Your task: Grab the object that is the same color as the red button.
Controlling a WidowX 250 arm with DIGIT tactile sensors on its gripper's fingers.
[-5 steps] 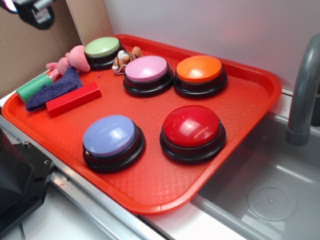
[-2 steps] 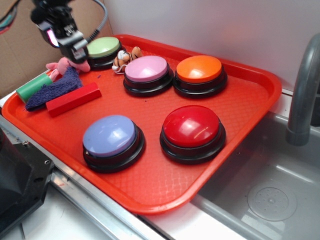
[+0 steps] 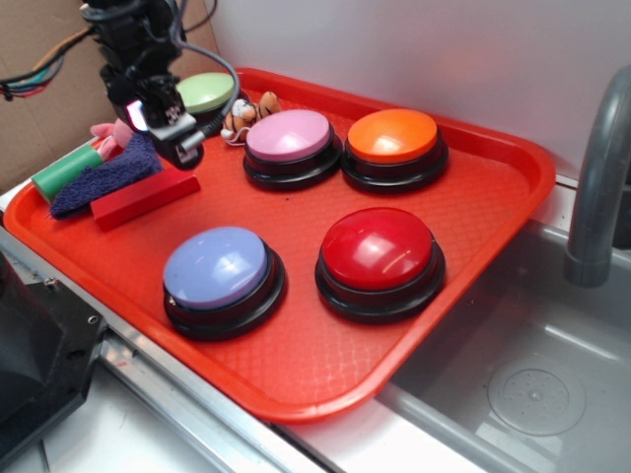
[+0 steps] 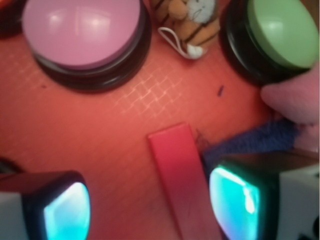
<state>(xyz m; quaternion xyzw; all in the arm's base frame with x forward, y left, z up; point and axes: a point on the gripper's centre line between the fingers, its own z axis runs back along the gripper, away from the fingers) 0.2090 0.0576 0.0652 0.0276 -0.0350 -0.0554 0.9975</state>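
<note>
While the tool (image 4: 150,210) gapes, the red block (image 4: 181,185) lies below its fingers.

— Red block (image 3: 138,200)? 
— Long plain bar, lying flat at the tray's left side, one end pointing toward the tray's middle.

— Red button (image 3: 379,249)? 
— Glossy dome on round black base, upright, front-right, well apart from the block.

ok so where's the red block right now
In the exterior view the red block lies at the tray's left end, against the purple cloth. The gripper hangs over its right end.
</note>
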